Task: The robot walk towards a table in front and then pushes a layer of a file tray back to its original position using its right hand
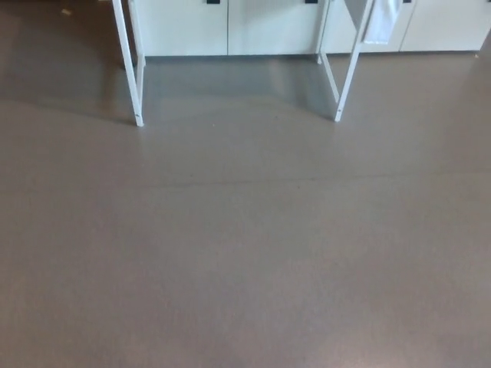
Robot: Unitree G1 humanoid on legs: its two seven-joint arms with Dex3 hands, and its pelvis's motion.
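Note:
Only the white legs of the table show, at the top of the head view: a left pair (pixel 127 69) and a right pair (pixel 345 77). The tabletop and the file tray are out of the picture. Neither of my hands nor any part of my arms is in view.
Grey-brown floor (pixel 245 245) fills most of the picture. White cabinet fronts (pixel 230 27) run along the wall behind the table legs. A white cloth or sheet (pixel 381 21) hangs by the right legs.

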